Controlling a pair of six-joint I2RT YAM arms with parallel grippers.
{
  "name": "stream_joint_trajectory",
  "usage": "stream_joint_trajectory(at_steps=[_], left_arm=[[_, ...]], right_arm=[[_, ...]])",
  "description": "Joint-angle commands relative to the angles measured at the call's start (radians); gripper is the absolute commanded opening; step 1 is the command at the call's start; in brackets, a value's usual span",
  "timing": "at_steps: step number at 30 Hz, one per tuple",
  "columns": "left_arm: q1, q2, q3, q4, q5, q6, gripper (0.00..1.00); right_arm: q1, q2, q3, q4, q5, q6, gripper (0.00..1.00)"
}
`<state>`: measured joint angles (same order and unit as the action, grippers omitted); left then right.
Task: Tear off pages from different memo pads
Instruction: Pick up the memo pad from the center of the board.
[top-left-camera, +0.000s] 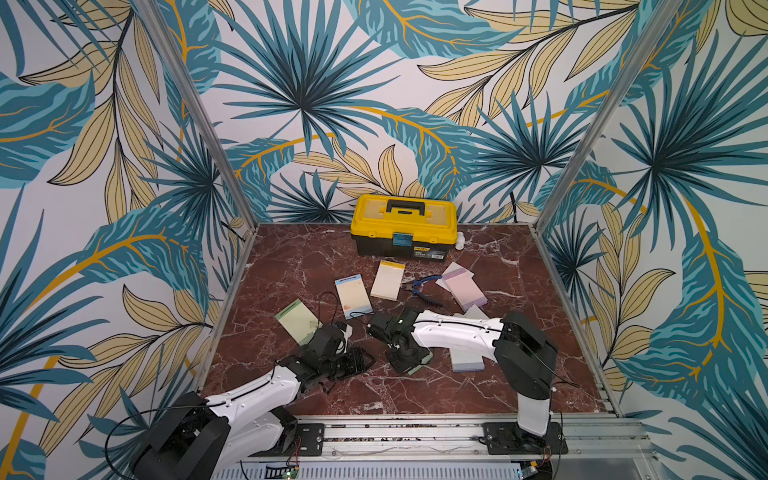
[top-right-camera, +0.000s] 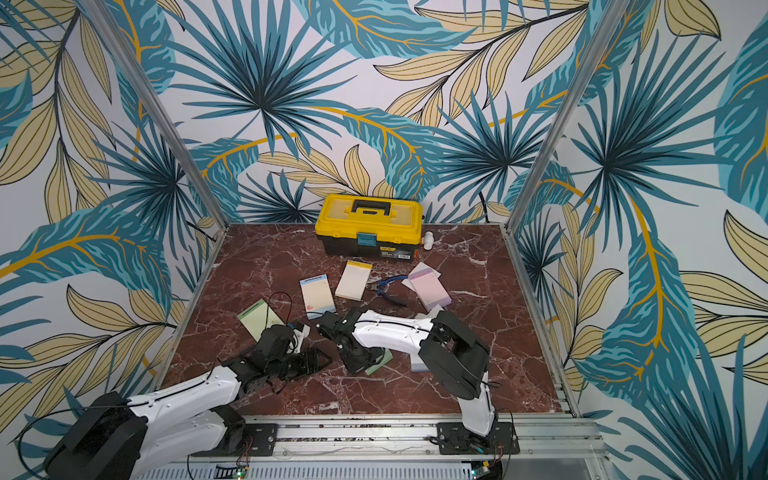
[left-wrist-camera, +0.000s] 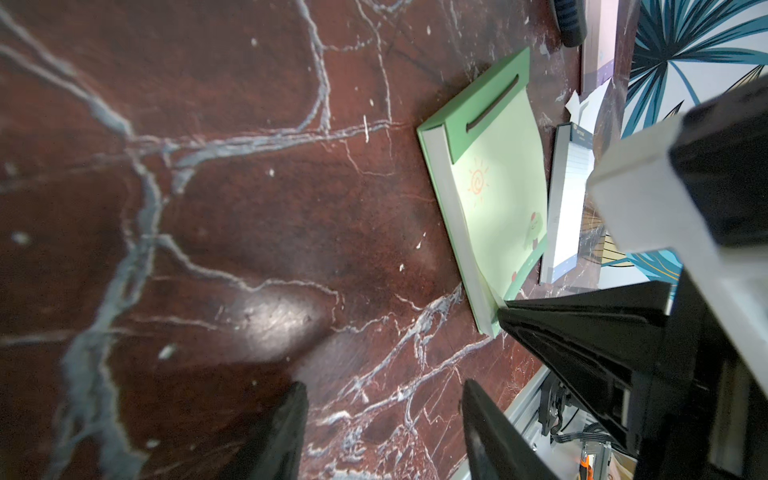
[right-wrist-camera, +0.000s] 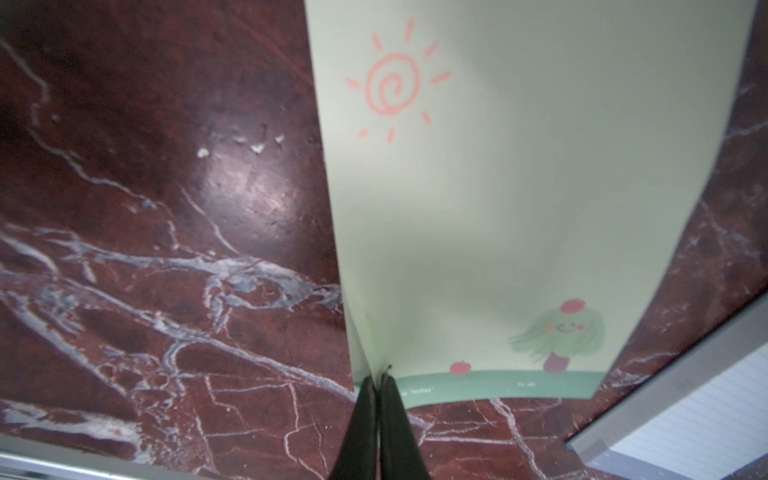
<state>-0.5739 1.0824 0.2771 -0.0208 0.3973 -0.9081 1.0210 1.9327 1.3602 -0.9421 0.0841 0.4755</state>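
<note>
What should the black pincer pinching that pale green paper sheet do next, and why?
Probably the right gripper should gently peel upward toward the binding. It is shut on a corner of the pale green paper page, which bows off the thick green memo pad but runs under its dark green header. The open left gripper is not pinning the pad, so pull slowly.

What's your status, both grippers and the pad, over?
Right gripper shut on green page corner, page bowed up off green pad. Left gripper open, empty, over bare table. Nothing blocking.
</note>
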Motion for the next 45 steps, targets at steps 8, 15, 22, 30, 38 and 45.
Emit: stream_joint_trajectory(at_steps=[8, 15, 22, 30, 38, 45], left_arm=[[0.008, -0.015, -0.009, 0.021, 0.011, 0.014, 0.61], [0.008, 0.008, 0.003, 0.049, 0.028, 0.055, 0.63], [0.007, 0.090, 0.007, 0.138, 0.069, 0.064, 0.69], [-0.002, 0.182, 0.030, 0.229, 0.072, 0.023, 0.70], [-0.040, 0.260, 0.077, 0.226, 0.035, 0.010, 0.70], [-0.078, 0.323, 0.105, 0.275, 0.051, -0.001, 0.61]], right_arm=[[0.004, -0.041, 0.042, -0.067, 0.013, -0.029, 0.00], [-0.002, -0.067, 0.131, -0.141, 0.034, -0.088, 0.00], [-0.021, -0.077, 0.167, -0.158, 0.034, -0.102, 0.00], [-0.041, -0.087, 0.181, -0.158, 0.023, -0.107, 0.00], [-0.060, -0.095, 0.184, -0.141, -0.001, -0.105, 0.00], [-0.077, -0.092, 0.180, -0.123, -0.009, -0.103, 0.00]])
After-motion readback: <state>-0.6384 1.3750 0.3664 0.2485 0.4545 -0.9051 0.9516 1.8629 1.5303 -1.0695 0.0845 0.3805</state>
